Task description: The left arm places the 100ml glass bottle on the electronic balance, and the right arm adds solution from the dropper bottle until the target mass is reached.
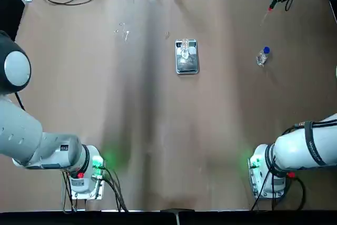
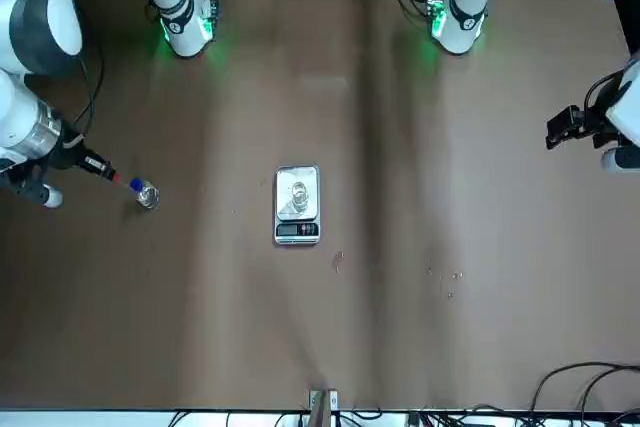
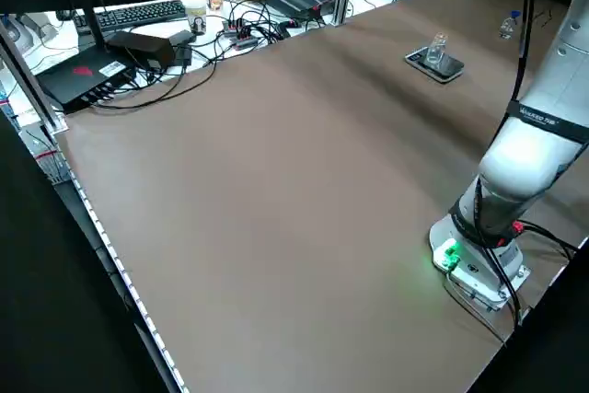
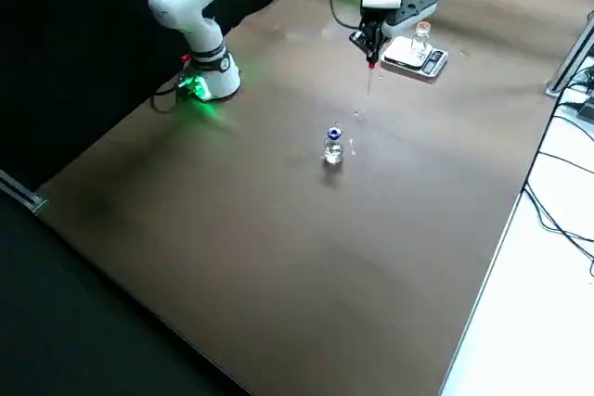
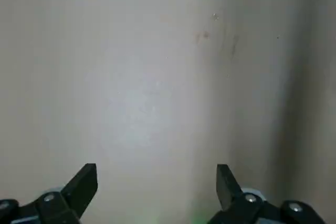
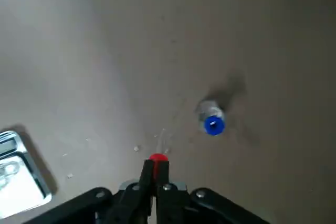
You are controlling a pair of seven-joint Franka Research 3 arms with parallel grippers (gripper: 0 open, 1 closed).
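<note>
- The brown table (image 1: 152, 130) spans the scene, with cables (image 3: 221, 43) lying on a white surface beyond its far edge at the left.
- The left arm (image 1: 37, 140), white and grey, has its green-lit base at the near left. Its gripper (image 5: 157, 182) hangs over the left part of the table, fingers spread wide with nothing between them.
- The right arm (image 1: 310, 143) has its base at the near right and reaches out to the far right. Its gripper (image 6: 156, 170) is closed on the red bulb of the dropper, above the table.
- The electronic balance (image 1: 187, 67) lies flat on the far half of the table, around the middle between the arms, with its display at the far end. I cannot read the display.
- The 100ml glass bottle (image 3: 436, 49) stands upright on the metal pan of the balance, clear and uncapped by any colour.
- The dropper bottle (image 4: 333, 147), clear with a blue collar, stands upright on the table to the right of the balance, well apart from it.
- The dropper (image 4: 372, 66) points its thin clear tube downward, out of the dropper bottle and apart from it.
- Small clear spots (image 1: 125, 32) dot the table, far and left of the balance.
</note>
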